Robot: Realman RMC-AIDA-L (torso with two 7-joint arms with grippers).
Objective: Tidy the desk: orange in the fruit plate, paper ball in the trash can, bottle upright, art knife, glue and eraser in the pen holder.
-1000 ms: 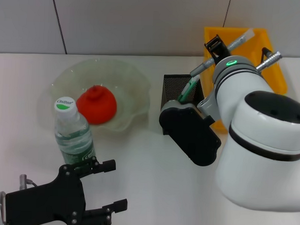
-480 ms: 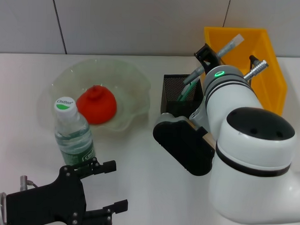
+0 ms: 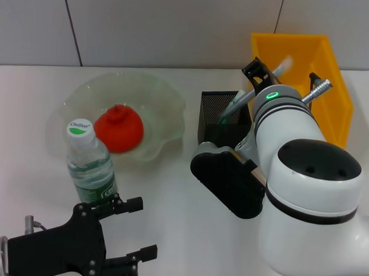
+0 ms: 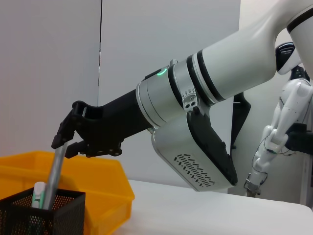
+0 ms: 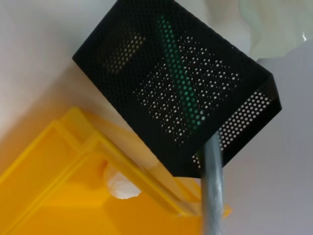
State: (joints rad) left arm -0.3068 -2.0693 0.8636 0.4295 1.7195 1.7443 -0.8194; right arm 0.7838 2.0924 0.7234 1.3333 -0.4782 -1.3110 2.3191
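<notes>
White tabletop (image 3: pixel 187 235) under a pale panelled wall. Landmark for positions: pen holder (image 3: pixel 221 118), a black mesh box.

Nearest the robot, well in front of the pen holder and toward the robot's left: left gripper (image 3: pixel 130 231), fingers spread wide, holding nothing, hovering low over the tabletop. Just beyond it stands the bottle (image 3: pixel 89 165), upright, white cap on, apart from the fingers.

Fruit plate (image 3: pixel 155 97), translucent green with a wavy rim, sits beside the pen holder on the robot's left. An orange-red fruit (image 3: pixel 118 128) lies in it.

Right arm reaches over the pen holder. Right gripper (image 4: pixel 73 134) is above the holder's far edge, fingers (image 4: pixel 83 147) closed narrow on a grey stick-like tool (image 4: pixel 55 171), probably the art knife; the tool leans with its lower end inside the holder. A green-and-white item (image 4: pixel 39 193) also stands in the holder, identity unclear.

Yellow bin (image 3: pixel 332 82) stands just behind the pen holder, toward the robot's right. Right wrist view shows a crumpled white paper ball (image 5: pixel 120 183) lying inside it.
</notes>
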